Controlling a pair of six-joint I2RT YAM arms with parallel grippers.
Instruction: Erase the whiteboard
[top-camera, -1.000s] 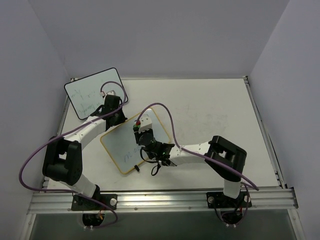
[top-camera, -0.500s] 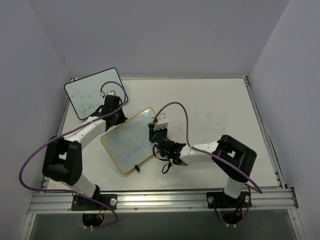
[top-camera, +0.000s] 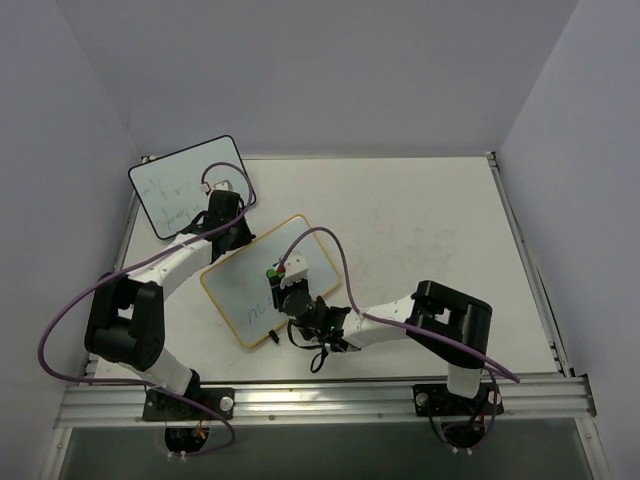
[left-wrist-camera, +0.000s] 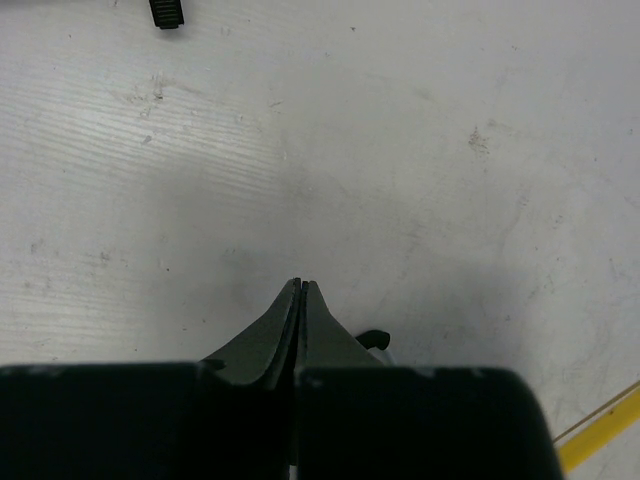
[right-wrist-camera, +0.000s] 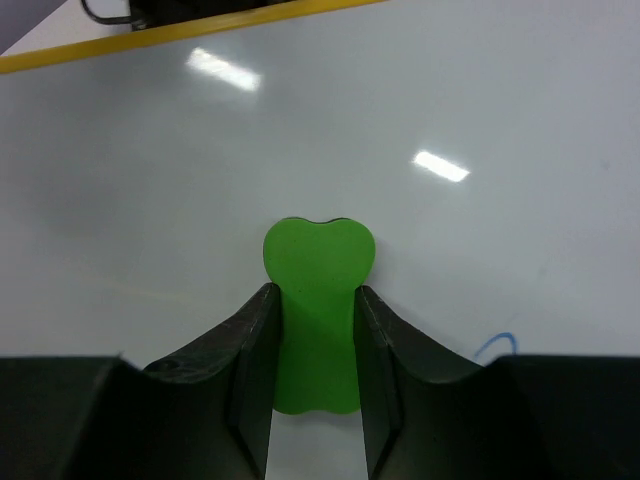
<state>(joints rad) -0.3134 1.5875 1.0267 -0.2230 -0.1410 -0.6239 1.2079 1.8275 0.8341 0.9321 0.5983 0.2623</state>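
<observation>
Tool: right gripper (right-wrist-camera: 315, 292), jaws part-spread, pinching a green eraser (right-wrist-camera: 318, 262). The eraser's lobed end is in the air above the whiteboard (right-wrist-camera: 450, 100). The board's yellow frame (right-wrist-camera: 200, 32) runs past at 12 o'clock, and a blue pen stroke (right-wrist-camera: 494, 344) shows at 4 o'clock. Top view: board lies tilted, left of table centre, with this gripper over its middle. The left gripper (left-wrist-camera: 300, 292) has its fingers pressed together over the bare table (left-wrist-camera: 400, 150), with the frame edge at 4 o'clock.

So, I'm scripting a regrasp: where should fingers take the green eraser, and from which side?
Its middle, one finger on each long side, coming down from above the whiteboard. The green eraser is held up off the board, narrower between its lobed ends, which should resist slipping. The right gripper holds it by the middle now, but from the side, pointing nearly level.
</observation>
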